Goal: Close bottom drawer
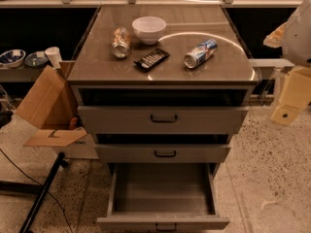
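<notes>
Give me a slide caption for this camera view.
Bottom drawer stands open and bare while the gripper hovers beside the cabinet at the right edge.

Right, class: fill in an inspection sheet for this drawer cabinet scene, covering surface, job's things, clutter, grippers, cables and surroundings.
Surface: glossy brown cabinet top, carrying four items.
Job's things: bottom drawer pulled far out, plain grey inside with nothing in it, black handle at the front.
Clutter: white bowl, crushed can, black remote-like slab, blue can lying on its side.
Grippers: gripper at the right edge, higher than the cabinet top, apart from the cabinet.
Cables: thin dark cable on the floor at left, near a black stand leg.
Surroundings: open cardboard box left of the cabinet; shelf with dishes and cup.
</notes>
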### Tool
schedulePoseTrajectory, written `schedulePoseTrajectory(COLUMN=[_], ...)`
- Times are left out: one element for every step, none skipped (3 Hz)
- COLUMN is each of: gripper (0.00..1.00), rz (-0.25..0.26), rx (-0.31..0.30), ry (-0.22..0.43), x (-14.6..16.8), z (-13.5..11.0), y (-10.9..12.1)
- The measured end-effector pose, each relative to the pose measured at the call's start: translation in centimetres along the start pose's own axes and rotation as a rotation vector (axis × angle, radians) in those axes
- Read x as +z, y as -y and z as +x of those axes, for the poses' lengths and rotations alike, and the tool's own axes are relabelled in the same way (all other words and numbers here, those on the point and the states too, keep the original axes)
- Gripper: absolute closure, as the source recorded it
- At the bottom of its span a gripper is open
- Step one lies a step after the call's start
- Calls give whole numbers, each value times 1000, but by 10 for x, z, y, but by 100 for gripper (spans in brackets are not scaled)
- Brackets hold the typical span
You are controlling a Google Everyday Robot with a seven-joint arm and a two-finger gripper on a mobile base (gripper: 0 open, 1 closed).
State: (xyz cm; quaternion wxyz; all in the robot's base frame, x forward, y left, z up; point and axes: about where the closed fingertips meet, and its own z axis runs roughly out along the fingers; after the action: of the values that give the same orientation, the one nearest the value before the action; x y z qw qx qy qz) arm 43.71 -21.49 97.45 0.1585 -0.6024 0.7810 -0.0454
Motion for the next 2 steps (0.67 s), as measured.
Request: schedulePoseTrajectory(gripper=[0,0], rz=[-6,-39], rx=[0,-39], ry=[-11,6], x=[11,49], z=[1,-3], y=[-3,-22])
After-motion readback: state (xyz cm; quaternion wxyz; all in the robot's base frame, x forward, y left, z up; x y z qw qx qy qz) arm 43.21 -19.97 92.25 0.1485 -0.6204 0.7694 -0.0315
